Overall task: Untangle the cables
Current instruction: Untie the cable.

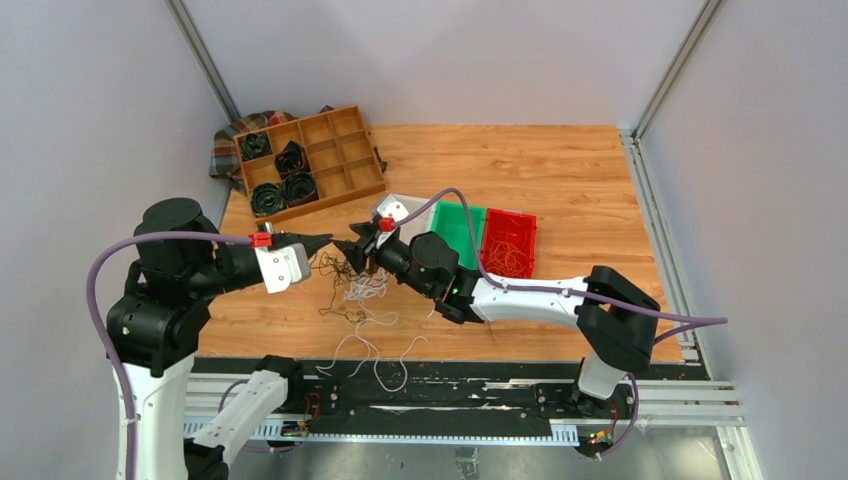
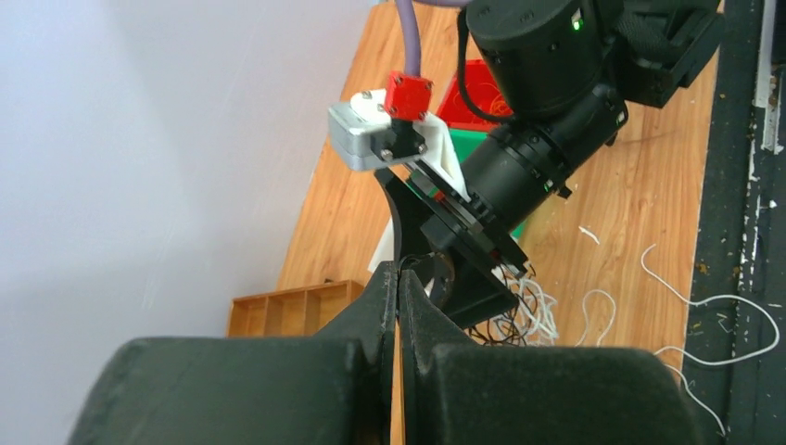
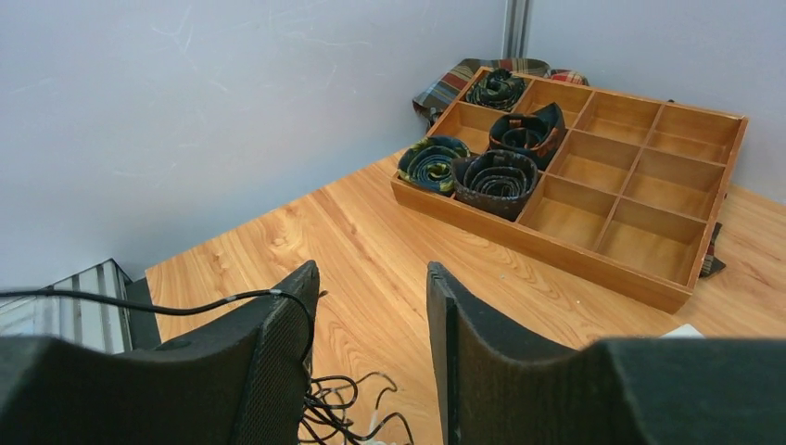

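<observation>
A tangle of thin black and white cables point(image 1: 358, 285) lies on the wooden table between the two arms, with loose white strands point(image 1: 380, 360) trailing to the near edge. My left gripper point(image 1: 318, 241) is shut, and a thin black cable point(image 2: 404, 262) is pinched at its tips point(image 2: 399, 271). My right gripper point(image 1: 347, 248) faces it almost tip to tip, above the tangle. In the right wrist view my right gripper point(image 3: 371, 283) is open, and a black cable point(image 3: 139, 303) lies draped over its left finger point(image 3: 278, 343), not clamped. More black loops point(image 3: 348, 408) hang below.
A wooden compartment tray point(image 1: 310, 160) with rolled black ties stands at the back left on a plaid cloth point(image 1: 224, 150). A green bin point(image 1: 458, 228) and a red bin point(image 1: 508, 245) holding orange cables sit right of centre. Loose white strands point(image 2: 714, 306) lie near the black front rail point(image 1: 450, 390).
</observation>
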You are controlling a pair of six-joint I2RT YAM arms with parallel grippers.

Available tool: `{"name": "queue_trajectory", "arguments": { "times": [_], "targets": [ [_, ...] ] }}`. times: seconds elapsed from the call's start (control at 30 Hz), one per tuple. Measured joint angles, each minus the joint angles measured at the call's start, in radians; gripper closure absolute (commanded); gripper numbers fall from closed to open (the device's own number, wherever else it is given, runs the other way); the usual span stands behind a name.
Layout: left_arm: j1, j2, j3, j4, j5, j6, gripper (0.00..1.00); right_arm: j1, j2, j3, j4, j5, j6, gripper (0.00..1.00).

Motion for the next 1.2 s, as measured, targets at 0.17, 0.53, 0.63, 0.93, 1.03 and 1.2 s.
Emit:
{"name": "queue_trajectory", "arguments": {
  "times": [0.17, 0.53, 0.63, 0.93, 1.03, 1.2],
  "targets": [
    [0.000, 0.034, 0.084, -0.007, 0.006, -0.002, 0.99, 0.000, 0.021, -0.031, 0.038, 0.027, 0.001, 0.57],
    [0.000, 0.127, 0.427, 0.031, -0.017, 0.053, 0.99, 0.000, 0.092, -0.307, 0.089, 0.116, 0.090, 0.57],
    [0.000, 0.124, 0.428, 0.086, -0.039, 0.061, 0.99, 0.000, 0.091, -0.342, 0.110, 0.121, 0.117, 0.51],
    [0.000, 0.130, 0.391, 0.180, -0.047, 0.021, 0.99, 0.000, -0.121, -0.366, 0.074, 0.121, 0.098, 0.29],
    [0.000, 0.132, 0.367, 0.200, -0.029, -0.035, 0.99, 0.000, -0.221, -0.325, 0.052, 0.111, 0.062, 0.25],
    [0.000, 0.131, 0.305, 0.217, 0.008, -0.135, 0.99, 0.000, -0.383, -0.225, -0.039, 0.071, -0.032, 0.23]
  ]
}}
